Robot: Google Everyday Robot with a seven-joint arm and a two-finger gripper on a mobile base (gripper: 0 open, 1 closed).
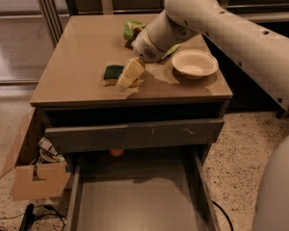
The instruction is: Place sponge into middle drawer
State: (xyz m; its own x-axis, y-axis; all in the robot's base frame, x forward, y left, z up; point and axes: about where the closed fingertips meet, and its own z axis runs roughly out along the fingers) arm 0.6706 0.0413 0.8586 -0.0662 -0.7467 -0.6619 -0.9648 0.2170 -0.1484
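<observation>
I am seeing the sponge [112, 74] lying flat on the tabletop [77, 57], green face up, with its long axis roughly left to right. The gripper [127, 77] is hanging at its right end, and I cannot tell its opening. The middle drawer [135, 201] is standing open below.

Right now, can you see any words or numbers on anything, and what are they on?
No text here can be read.
Green bag: partly hidden behind the arm; any print is too blurred to read.
Upper drawer front: only scratch marks, no letters.
Cardboard box, bowl, sponge: no writing shows.
The gripper is low over the tabletop, close beside the sponge.
</observation>
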